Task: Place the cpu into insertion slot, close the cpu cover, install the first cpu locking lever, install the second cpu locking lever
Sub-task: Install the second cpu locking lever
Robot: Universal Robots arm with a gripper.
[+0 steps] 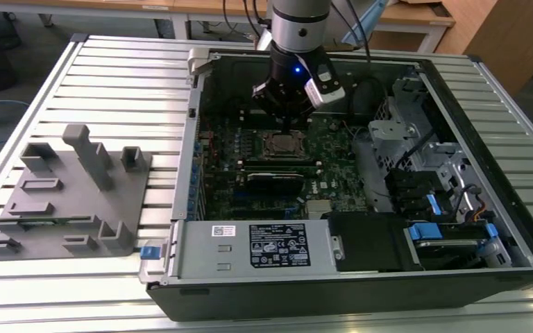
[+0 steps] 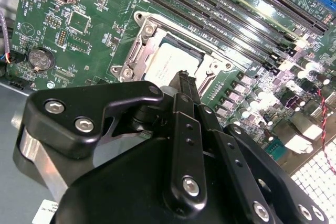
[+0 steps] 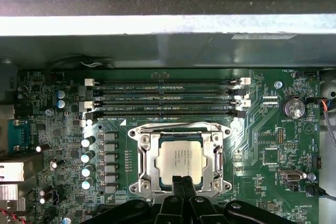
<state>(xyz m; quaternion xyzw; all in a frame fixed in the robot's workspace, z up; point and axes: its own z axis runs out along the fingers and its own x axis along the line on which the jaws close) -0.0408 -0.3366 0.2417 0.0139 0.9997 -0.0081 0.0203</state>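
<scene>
While the gripper (image 3: 182, 182), jaws together, hovers at the cpu cover (image 3: 181, 163), a slip could scrape the cpu (image 3: 180, 161).

The cpu (image 3: 179, 161) sits flat in the insertion slot (image 3: 137, 150) — dull silver top facing up — with the cpu cover (image 3: 146, 160) lying closed as a metal frame around it on the green board.

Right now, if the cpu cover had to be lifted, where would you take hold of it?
Probably its outer edge nearest the gripper, pinched from above. The cpu cover lies flat, its cut-out filled by the cpu, so only the thin rim is free; memory slots crowd the far side.
</scene>
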